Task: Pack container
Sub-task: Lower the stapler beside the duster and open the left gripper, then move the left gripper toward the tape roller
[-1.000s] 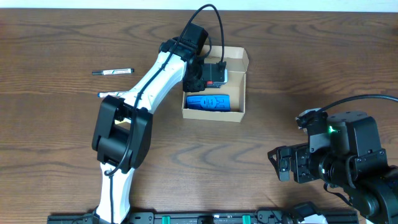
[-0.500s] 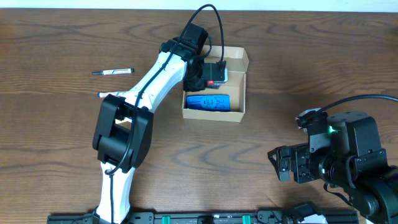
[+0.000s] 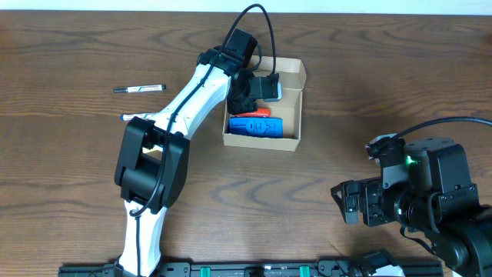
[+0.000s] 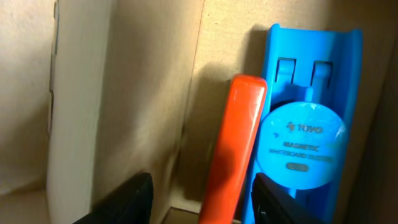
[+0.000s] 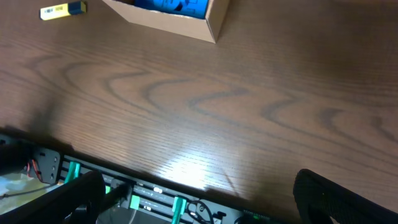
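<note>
Container [image 3: 261, 141] on desk [image 3: 77, 192], upper centre, lid flap open. Likely light; thin cardboard walls flex, would slide if nudged. Best pinched gently at side wall or flap edge. Left fingers [image 4: 127, 202] inside it, spread, gripping nothing, orange marker [image 4: 233, 143] lying between. Right fingers [image 5: 68, 202] wide apart, empty, well away.

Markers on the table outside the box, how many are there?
2. A dark marker lies left of the left arm; a pale marker lies nearer the robot, partly covered by that arm. Others may be hidden.
</note>
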